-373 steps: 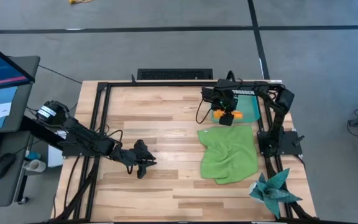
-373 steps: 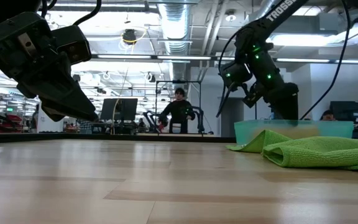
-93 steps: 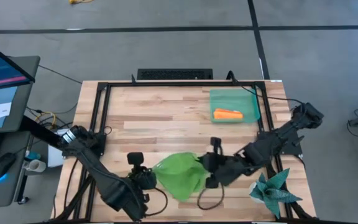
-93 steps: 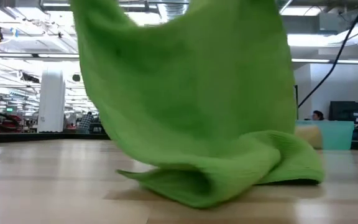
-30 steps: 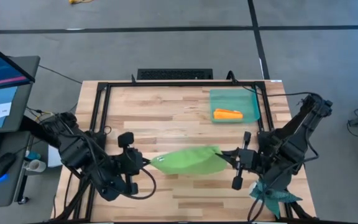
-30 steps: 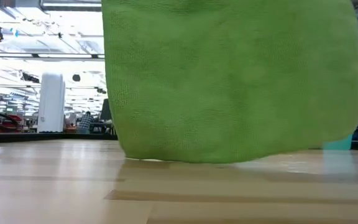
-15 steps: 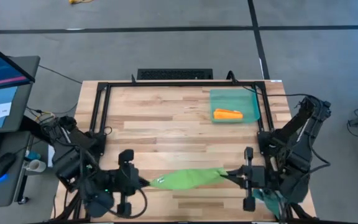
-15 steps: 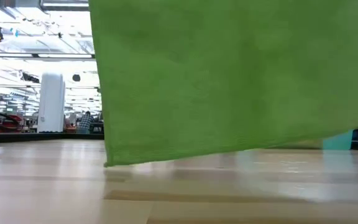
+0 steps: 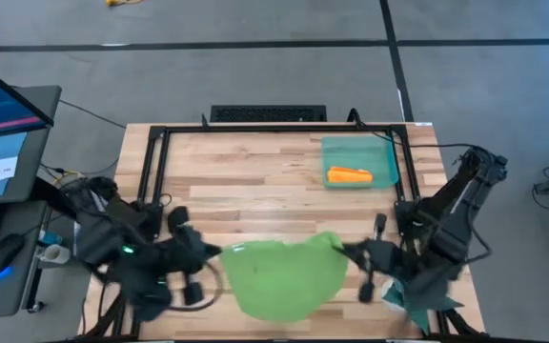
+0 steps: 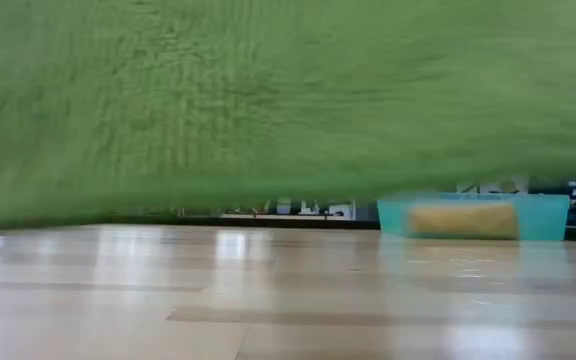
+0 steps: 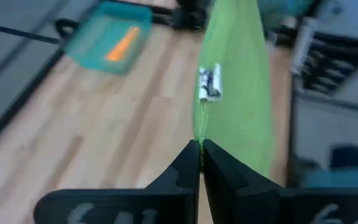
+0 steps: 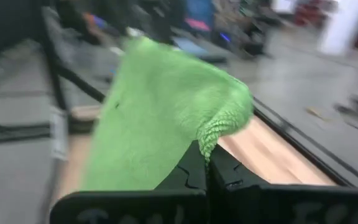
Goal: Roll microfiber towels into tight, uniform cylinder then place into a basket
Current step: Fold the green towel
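- Tabletop [image 9: 255,181]: pale wood planks inside a black frame; grey floor around it with dark seam lines.
- Monitor [image 9: 3,100] and keyboard on a side desk off the tabletop's left edge.
- Low view: long hall with ceiling lights behind, mostly curtained by green cloth.
- Green towel [image 9: 284,272]: spread and hanging between the two arms near the front edge, its lower edge clear of the wood in the low view.
- Left pincer [image 9: 210,252]: fingers pressed together on the towel's left corner; a white tag shows on the hem just beyond.
- Right pincer [image 9: 351,252]: clamped on the towel's right corner, cloth bunched above the tips.
- Basket [image 9: 358,162]: far right of the tabletop, well apart from both pincers.
- Orange towel [image 9: 351,175]: rolled, lying inside the basket.
- Dark teal spiky plant [image 9: 427,300]: front right corner, partly under the right arm.
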Controlling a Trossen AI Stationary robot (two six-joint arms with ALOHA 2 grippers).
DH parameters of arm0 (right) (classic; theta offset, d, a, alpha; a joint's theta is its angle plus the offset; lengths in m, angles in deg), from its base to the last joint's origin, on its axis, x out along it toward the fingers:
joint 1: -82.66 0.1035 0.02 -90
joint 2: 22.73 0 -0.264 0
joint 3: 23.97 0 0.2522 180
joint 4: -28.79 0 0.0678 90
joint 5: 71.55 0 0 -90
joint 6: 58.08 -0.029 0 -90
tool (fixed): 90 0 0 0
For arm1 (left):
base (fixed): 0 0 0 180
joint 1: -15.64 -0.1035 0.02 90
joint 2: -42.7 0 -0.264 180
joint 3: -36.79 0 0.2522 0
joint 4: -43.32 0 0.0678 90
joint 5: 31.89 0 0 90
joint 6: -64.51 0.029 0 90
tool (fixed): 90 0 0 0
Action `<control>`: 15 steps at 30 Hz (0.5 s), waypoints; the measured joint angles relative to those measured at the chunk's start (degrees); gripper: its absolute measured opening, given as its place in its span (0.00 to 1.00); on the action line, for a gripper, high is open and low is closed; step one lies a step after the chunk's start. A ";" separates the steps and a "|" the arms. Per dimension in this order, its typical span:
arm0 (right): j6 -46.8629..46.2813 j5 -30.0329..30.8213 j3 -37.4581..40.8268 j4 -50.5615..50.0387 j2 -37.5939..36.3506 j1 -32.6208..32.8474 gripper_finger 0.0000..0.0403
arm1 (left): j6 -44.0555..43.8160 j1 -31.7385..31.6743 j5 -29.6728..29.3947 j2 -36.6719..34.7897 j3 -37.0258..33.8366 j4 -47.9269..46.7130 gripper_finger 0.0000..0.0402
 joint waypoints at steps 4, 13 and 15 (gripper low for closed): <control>-13.54 0.18 1.94 -12.88 0.00 -5.03 0.02 | 6.56 -2.43 0.68 0.79 -7.19 1.63 0.01; -18.19 -2.99 10.90 -11.57 0.04 -16.20 0.02 | 10.64 -12.46 -0.87 0.01 -25.94 0.44 0.01; -17.26 -3.08 11.99 -9.84 0.00 -17.72 0.02 | 12.08 -14.42 -0.39 0.13 -29.02 0.49 0.01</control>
